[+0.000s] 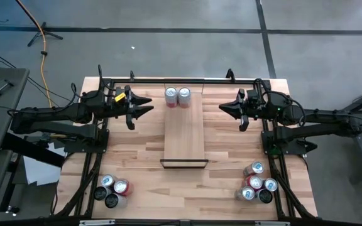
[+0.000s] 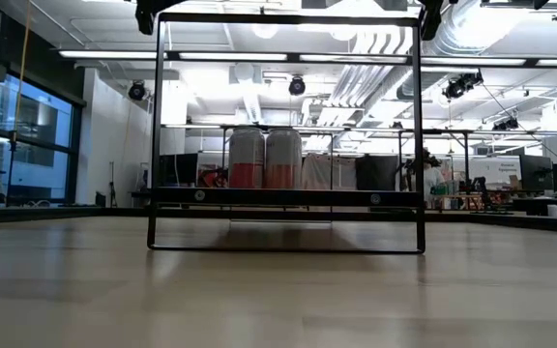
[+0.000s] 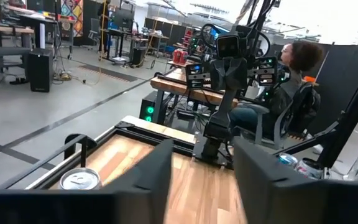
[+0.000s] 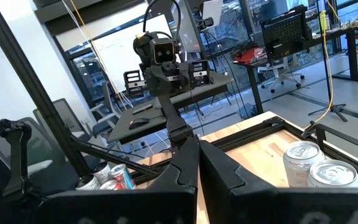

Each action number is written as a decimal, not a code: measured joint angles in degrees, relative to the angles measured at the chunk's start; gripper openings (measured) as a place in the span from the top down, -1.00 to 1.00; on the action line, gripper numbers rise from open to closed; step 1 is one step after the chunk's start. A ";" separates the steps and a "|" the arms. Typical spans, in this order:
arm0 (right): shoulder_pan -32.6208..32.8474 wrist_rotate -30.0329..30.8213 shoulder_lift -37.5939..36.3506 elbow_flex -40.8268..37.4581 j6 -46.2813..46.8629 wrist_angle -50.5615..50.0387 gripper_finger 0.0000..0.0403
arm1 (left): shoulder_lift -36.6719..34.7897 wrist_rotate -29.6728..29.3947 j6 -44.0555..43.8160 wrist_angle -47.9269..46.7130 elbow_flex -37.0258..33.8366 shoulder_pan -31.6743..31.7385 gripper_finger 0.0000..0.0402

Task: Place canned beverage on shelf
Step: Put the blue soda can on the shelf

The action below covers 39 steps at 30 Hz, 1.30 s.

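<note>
The shelf (image 1: 184,132) is a narrow light-wood plank in the middle of the table, with its black frame (image 1: 184,164) at the near end. Two silver-and-red cans (image 1: 171,95) (image 1: 185,95) stand upright side by side on its far end; they also show in the low view (image 2: 264,158) and the right wrist view (image 4: 319,167). My left gripper (image 1: 148,105) hovers left of these cans, open and empty, its fingers (image 3: 151,177) spread apart. My right gripper (image 1: 224,107) hovers right of them, shut and empty, also in its wrist view (image 4: 197,152).
Several cans stand at the table's near left corner (image 1: 112,189) and several more at the near right corner (image 1: 257,186). A black frame rail (image 1: 181,80) runs along the far edge. A person (image 3: 291,87) sits beyond the table's right side.
</note>
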 joint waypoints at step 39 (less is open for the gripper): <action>0.00 0.02 0.00 0.00 -0.28 -1.52 1.00 | 4.24 -5.12 -14.70 -33.42 17.68 -1.11 -0.82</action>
